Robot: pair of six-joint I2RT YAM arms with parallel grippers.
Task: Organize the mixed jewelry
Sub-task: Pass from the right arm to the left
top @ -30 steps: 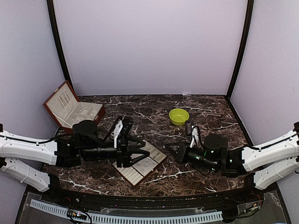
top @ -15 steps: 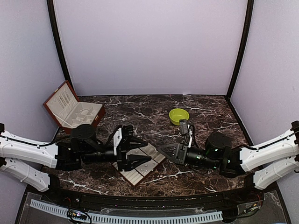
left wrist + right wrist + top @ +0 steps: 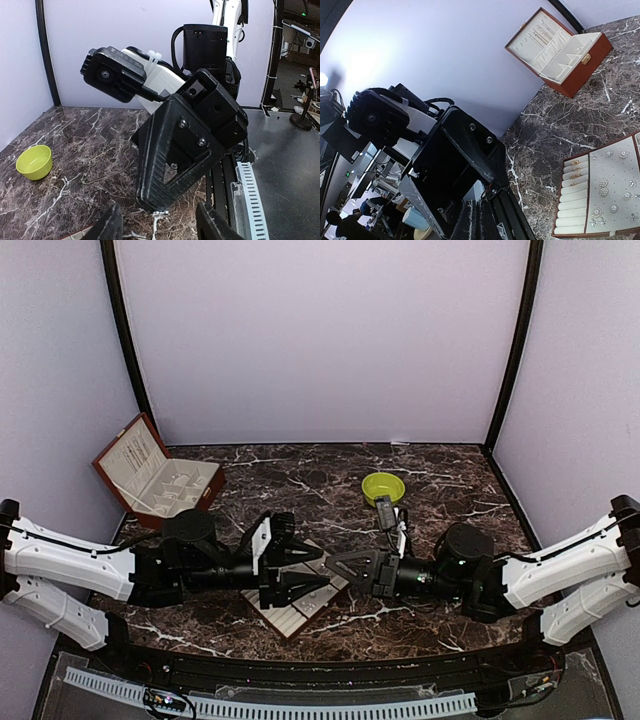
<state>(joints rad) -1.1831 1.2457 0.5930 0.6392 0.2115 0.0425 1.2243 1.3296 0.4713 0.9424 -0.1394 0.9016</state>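
Observation:
My right gripper (image 3: 331,564) is shut and points left, over the right end of the cream compartment tray (image 3: 290,616). A tiny silvery piece of the mixed jewelry (image 3: 160,213) shows at its fingertips. My left gripper (image 3: 320,569) points right with its jaws open on either side of that tip, touching nothing that I can see. In the left wrist view my fingers (image 3: 108,227) stand apart at the bottom edge. Small pale studs (image 3: 604,184) and gold rings (image 3: 575,169) sit in the tray (image 3: 580,202). Both grippers hide the tray's middle from above.
An open reddish-brown box (image 3: 160,480) with cream lining stands at the back left, also seen from the right wrist as the box (image 3: 560,50). A lime-green bowl (image 3: 383,489) sits behind the right arm. Dark marble table (image 3: 300,480) lies all round.
The right gripper has travelled left toward the tray, and the left gripper has swung right to meet it. The left jaws have narrowed slightly.

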